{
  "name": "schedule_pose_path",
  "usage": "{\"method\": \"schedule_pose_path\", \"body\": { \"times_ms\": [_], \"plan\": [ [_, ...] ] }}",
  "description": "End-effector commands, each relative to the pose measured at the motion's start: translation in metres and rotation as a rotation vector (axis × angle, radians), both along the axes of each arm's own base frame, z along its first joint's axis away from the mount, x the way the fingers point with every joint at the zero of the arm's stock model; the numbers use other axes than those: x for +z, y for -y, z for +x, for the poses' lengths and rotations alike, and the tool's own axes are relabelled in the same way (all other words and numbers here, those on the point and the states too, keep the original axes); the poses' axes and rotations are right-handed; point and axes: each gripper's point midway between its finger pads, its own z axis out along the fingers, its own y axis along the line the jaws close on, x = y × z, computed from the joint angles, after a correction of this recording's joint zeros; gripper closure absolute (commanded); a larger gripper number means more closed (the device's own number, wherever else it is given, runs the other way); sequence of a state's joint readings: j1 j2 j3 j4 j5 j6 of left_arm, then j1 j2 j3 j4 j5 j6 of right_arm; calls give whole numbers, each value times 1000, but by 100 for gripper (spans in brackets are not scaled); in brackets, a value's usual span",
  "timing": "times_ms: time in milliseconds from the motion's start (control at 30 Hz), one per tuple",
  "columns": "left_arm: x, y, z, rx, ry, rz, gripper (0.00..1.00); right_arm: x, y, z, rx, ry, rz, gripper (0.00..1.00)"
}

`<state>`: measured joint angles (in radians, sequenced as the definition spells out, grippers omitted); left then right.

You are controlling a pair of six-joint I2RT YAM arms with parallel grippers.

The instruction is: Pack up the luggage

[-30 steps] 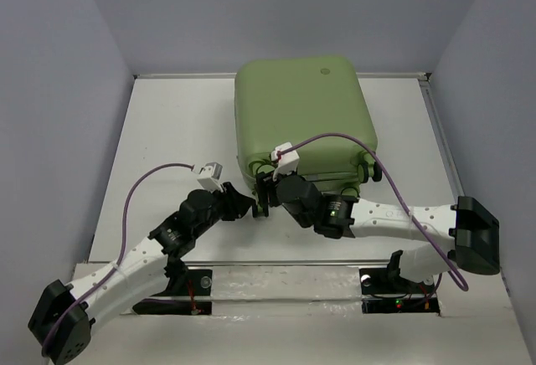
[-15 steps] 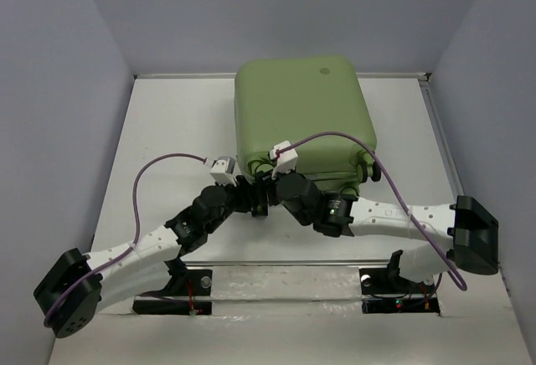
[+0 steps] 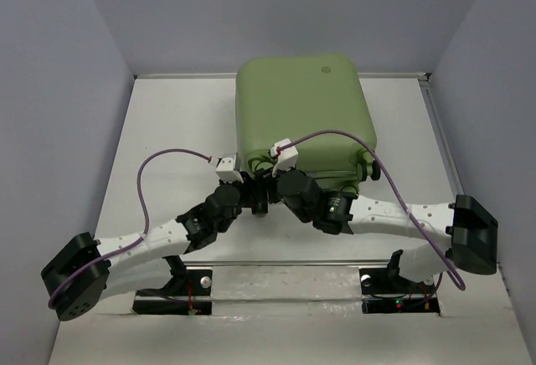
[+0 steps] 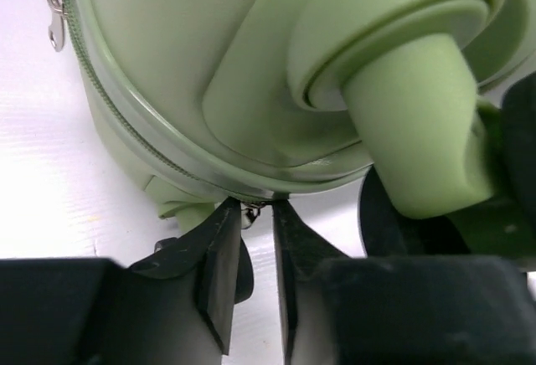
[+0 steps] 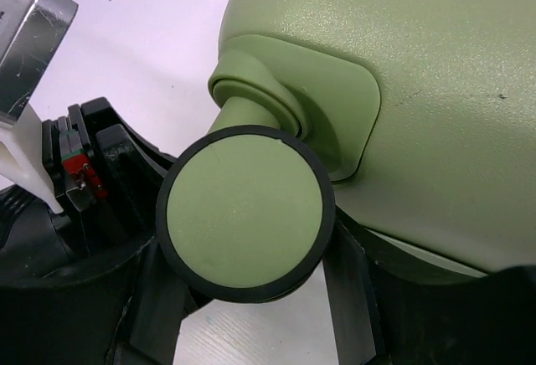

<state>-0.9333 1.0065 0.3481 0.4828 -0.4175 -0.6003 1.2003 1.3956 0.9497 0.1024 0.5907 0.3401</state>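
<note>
The light-green luggage [image 3: 301, 114] lies flat and closed at the middle back of the table. Both grippers meet at its near left corner. My left gripper [image 3: 254, 199] is open by a narrow gap, its tips [image 4: 257, 208] against the zipper seam [image 4: 126, 122], with a small metal zipper pull [image 4: 251, 213] between them. My right gripper [image 3: 272, 185] is shut on the corner wheel [image 5: 245, 214], one finger [image 5: 159, 298] on each side of it. The wheel's stem also shows in the left wrist view [image 4: 419, 131].
The white table [image 3: 167, 131] has grey walls on three sides and a raised rail at the back [image 3: 184, 74]. A second zipper pull [image 4: 55, 15] hangs further along the seam. The left arm's camera mount [image 5: 33, 30] sits close beside the right gripper.
My left arm has moved slightly forward and right, its gripper still close to the luggage's near left corner. The right arm and the luggage have stayed put.
</note>
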Motion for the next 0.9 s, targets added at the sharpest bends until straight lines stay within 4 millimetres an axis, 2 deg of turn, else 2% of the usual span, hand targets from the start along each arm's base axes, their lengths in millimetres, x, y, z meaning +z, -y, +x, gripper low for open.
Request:
{"method": "schedule_pose_path", "body": {
  "times_ms": [0, 67, 233, 333, 467, 500, 533, 600, 667, 700, 800, 833, 867],
  "plan": [
    [48, 7, 23, 88, 126, -75, 83, 76, -22, 3, 19, 75, 288, 93],
    [47, 5, 25, 102, 129, -64, 94, 77, -20, 3, 14, 76, 289, 93],
    [48, -7, 26, 141, 137, -27, 94, 74, -5, 4, -25, 82, 288, 93],
    [35, -22, 22, 171, 109, 44, 94, 70, 15, 4, -70, 88, 273, 93],
    [9, -51, 11, 214, 44, 142, 94, 65, 50, 5, -133, 86, 247, 93],
    [13, -58, 9, 238, 48, 129, 94, 67, 62, 1, -143, 89, 260, 93],
    [6, -67, 6, 252, 26, 156, 94, 65, 68, -1, -148, 84, 256, 93],
    [7, -80, 7, 290, 21, 150, 94, 66, 85, -2, -169, 89, 271, 93],
    [7, -86, 8, 303, 14, 153, 94, 64, 93, -2, -182, 86, 265, 93],
    [7, -92, 13, 323, 15, 160, 94, 63, 94, -3, -176, 84, 262, 93],
    [17, -94, 26, 328, 29, 149, 94, 56, 85, -7, -134, 61, 252, 93],
    [23, -106, 39, 378, 39, 128, 94, 49, 82, -7, -130, 47, 245, 93],
    [17, -103, 46, 353, 13, 114, 94, 46, 80, -8, -122, 38, 243, 93]
  ]
}}
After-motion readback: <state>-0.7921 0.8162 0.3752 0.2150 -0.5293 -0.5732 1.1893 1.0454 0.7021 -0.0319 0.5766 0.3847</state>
